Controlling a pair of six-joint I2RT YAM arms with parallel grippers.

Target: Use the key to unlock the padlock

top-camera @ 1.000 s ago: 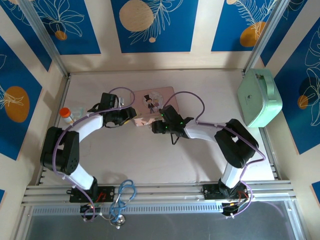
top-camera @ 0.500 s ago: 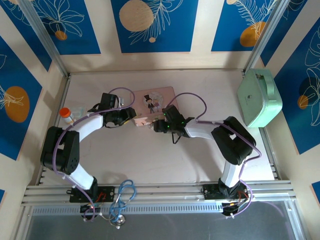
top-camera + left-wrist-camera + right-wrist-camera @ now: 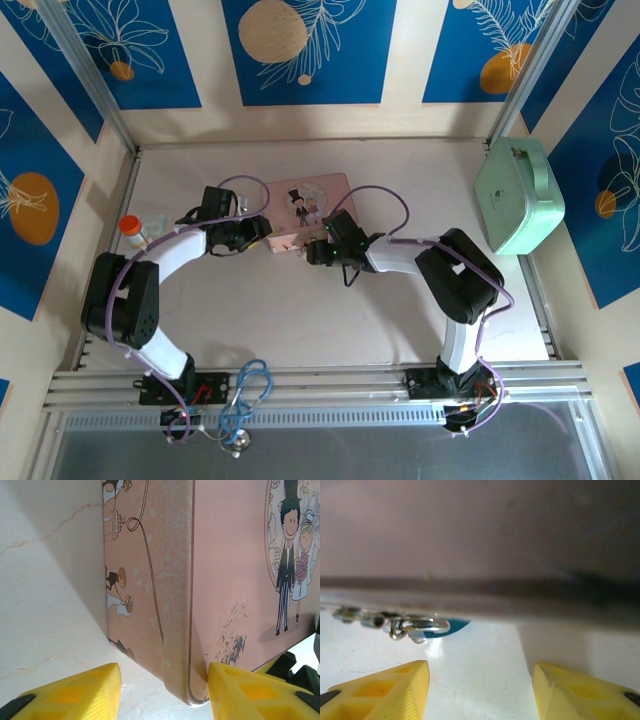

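The padlock (image 3: 422,626) is a tiny silvery lock with a blue part. It hangs from the clasp on the front of the pink tin (image 3: 308,203), ahead and to the left of my right gripper (image 3: 480,672). That gripper is open and holds nothing. More small silvery pieces (image 3: 357,615) trail off to the padlock's left; I cannot tell if the key is among them. My left gripper (image 3: 164,680) is open astride the tin's near corner (image 3: 197,680). Its right finger (image 3: 250,690) rests against the lid and its left finger (image 3: 75,695) stands apart from the wall.
A mint-green case (image 3: 518,195) leans at the right wall. An orange-capped bottle (image 3: 133,230) stands by the left rail. In the top view my left gripper (image 3: 262,230) and right gripper (image 3: 316,250) meet at the tin's front edge. Bare table (image 3: 290,310) lies in front of them.
The right gripper has sunk a little, and its elbow has folded in. The left arm has stayed put.
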